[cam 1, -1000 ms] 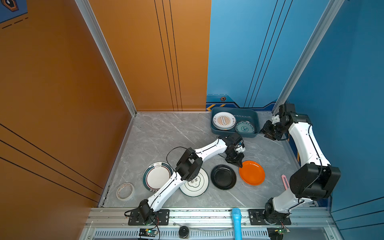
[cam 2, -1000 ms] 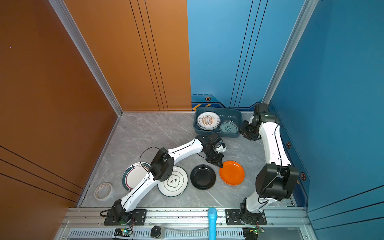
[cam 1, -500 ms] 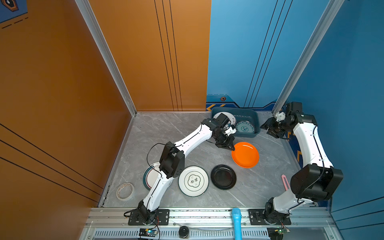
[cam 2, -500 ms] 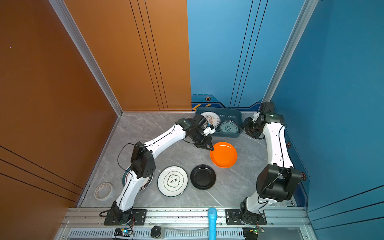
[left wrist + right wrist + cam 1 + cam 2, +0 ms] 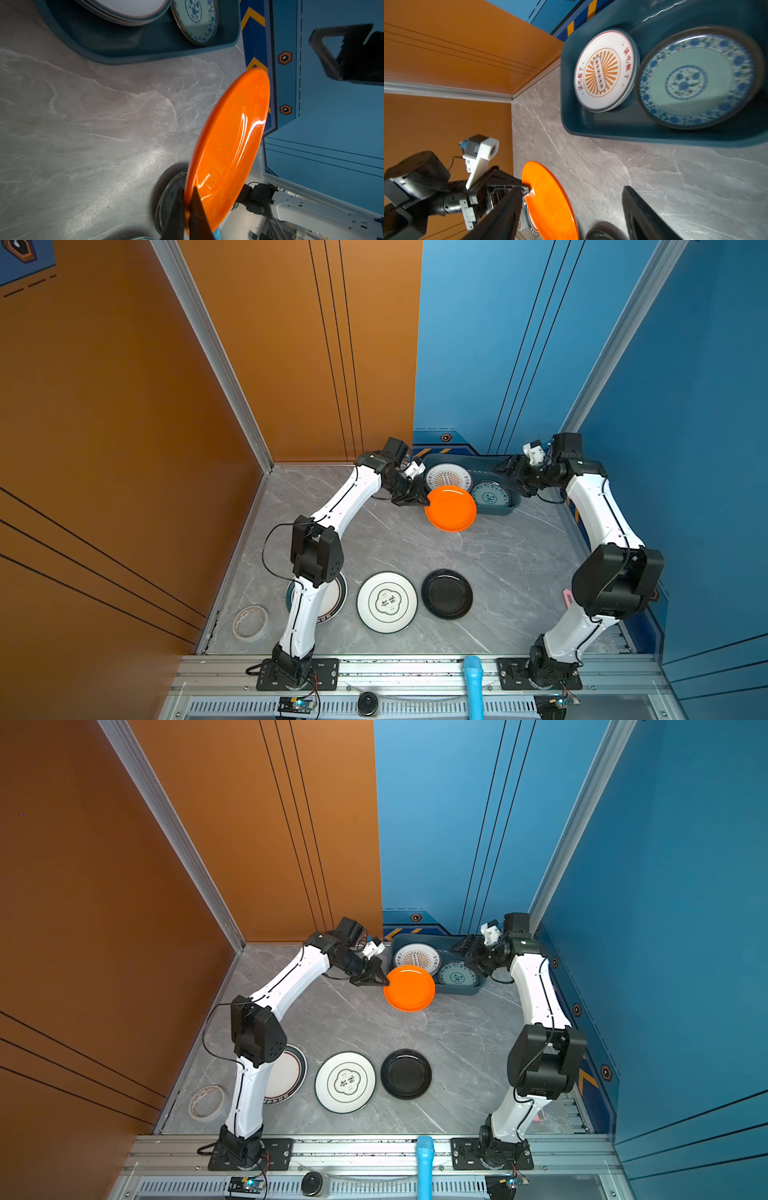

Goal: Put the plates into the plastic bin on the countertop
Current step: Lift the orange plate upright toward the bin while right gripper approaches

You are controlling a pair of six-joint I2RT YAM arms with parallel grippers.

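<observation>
Plates in two groups on the grey marble tabletop (image 5: 519, 556). At the far edge, against the blue wall, the plastic bin (image 5: 496, 511), already holding a stack topped by the sunburst plate (image 5: 448, 477) and, beside it, the teal-patterned plate (image 5: 490, 495), seemingly tilted against the bin's wall. Near the front edge, lying flat in a row: dark-rimmed plate (image 5: 337, 593), white plate with green emblem (image 5: 387, 602), black plate (image 5: 446, 594). Orange plate (image 5: 451, 508) in the air just in front of the bin, tilted, pinched at its rim by the clenched left pincer (image 5: 188, 190). Right pincer (image 5: 505, 470) over the bin's right end, fingers spread wide, holding nothing. Probably stiff, light and glossy, so slippery at a thin rim; possibly breakable, so better lowered than dropped. Best hold: the rim, one finger above and one below. Hard to make out: number of plates under the sunburst one; most of the dark-rimmed plate, covered by the left arm; a small pink thing (image 5: 567, 597) behind the right arm.
</observation>
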